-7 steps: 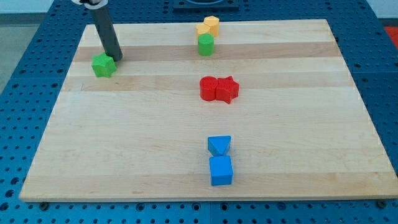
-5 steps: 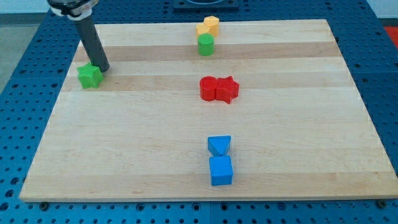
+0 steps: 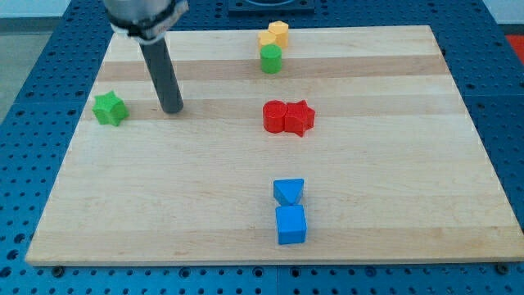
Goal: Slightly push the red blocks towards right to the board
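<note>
Change: Having left the green star block (image 3: 109, 108) behind, my tip (image 3: 173, 109) has swung toward the red blocks (image 3: 288, 117).
Meaning: approach begun, push pending.
Claw: none fitted; bare rod.

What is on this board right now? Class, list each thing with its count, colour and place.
Red blocks: two, touching, mid-board; the right one star-shaped.
Blue blocks: two, touching, bottom centre; triangle above cube.
Yellow blocks: two, touching, top edge.
Green cylinder: one, just below the yellow blocks.
Green star: one, left edge.
Board: one, pale wood.
My tip: dark rod's end, right of the green star, apart from it, well left of the red blocks.
</note>
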You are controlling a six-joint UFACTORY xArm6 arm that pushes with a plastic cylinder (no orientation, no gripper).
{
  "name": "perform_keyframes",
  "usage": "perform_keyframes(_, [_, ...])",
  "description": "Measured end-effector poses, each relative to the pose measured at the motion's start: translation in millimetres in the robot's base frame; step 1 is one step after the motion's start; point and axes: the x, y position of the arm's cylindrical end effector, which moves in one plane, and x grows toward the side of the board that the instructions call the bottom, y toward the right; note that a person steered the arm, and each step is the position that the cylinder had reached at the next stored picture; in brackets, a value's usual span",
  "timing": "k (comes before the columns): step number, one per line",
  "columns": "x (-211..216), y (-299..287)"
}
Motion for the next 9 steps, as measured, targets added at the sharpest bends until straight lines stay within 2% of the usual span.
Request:
perform_keyframes(1, [27, 18])
perform_keyframes(4, [24, 122])
perform_keyframes(5, [11, 139])
perform_keyframes(6, [14, 117])
perform_keyframes(7, [-18, 97])
perform_keyframes(8, [-46, 104])
perform_keyframes(9, [-47, 145])
